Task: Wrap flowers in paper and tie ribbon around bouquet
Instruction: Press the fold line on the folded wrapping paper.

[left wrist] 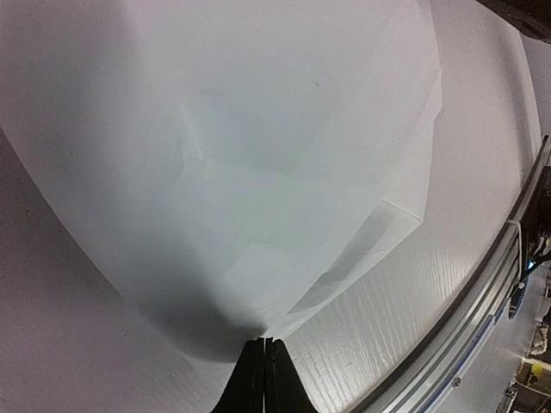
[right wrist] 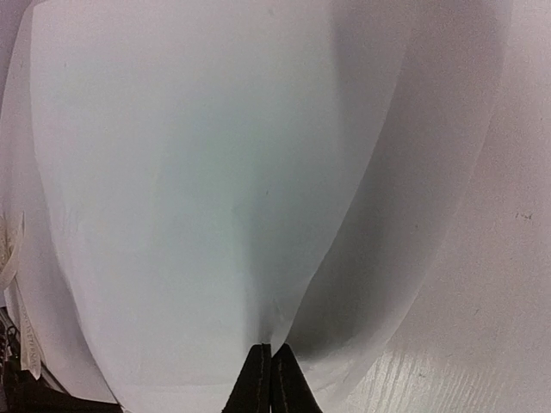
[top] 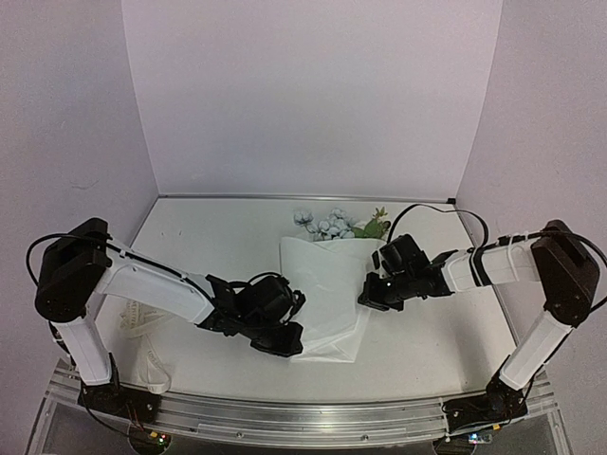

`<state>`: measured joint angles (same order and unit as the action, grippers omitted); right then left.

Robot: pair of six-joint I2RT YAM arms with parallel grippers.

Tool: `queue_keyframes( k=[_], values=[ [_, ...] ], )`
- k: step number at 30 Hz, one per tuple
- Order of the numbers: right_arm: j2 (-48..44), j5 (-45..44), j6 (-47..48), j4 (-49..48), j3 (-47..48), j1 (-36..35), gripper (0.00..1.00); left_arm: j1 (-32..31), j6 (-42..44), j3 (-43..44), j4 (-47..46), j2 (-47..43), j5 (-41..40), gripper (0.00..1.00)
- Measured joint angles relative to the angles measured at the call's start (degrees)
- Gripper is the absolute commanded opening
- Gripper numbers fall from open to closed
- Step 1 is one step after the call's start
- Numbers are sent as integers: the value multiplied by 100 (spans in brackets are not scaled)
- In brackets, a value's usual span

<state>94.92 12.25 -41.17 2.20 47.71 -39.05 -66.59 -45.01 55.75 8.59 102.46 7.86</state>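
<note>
White table (top: 213, 246) with the paper (top: 327, 284) as the reference landmark. Well to the left of the paper, near the left arm's base, lies the cream ribbon (top: 155, 372), apart from the sheet. At the paper's near-left corner sits the left gripper (top: 287, 334); the left wrist view shows its claw pressed together, pinching the sheet's edge, which rises toward the fingertips. The paper lies folded over itself at mid-table. Pale blue-white blooms and green leaves of the flowers (top: 332, 225) emerge from its far edge. At the paper's right edge sits the right gripper (top: 372, 294), claw likewise pressed together on a pinch of the sheet.
</note>
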Motion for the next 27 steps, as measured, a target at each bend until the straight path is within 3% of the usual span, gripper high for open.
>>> queue_keyframes(
  k=[12, 27],
  values=[
    [103, 2, 43, 268, 272, 50, 0, 7, 1, -136, -475, 332, 307, 5],
    [103, -7, 68, 426, 284, 50, 0, 135, 61, -223, -539, -86, 404, 4]
  ],
)
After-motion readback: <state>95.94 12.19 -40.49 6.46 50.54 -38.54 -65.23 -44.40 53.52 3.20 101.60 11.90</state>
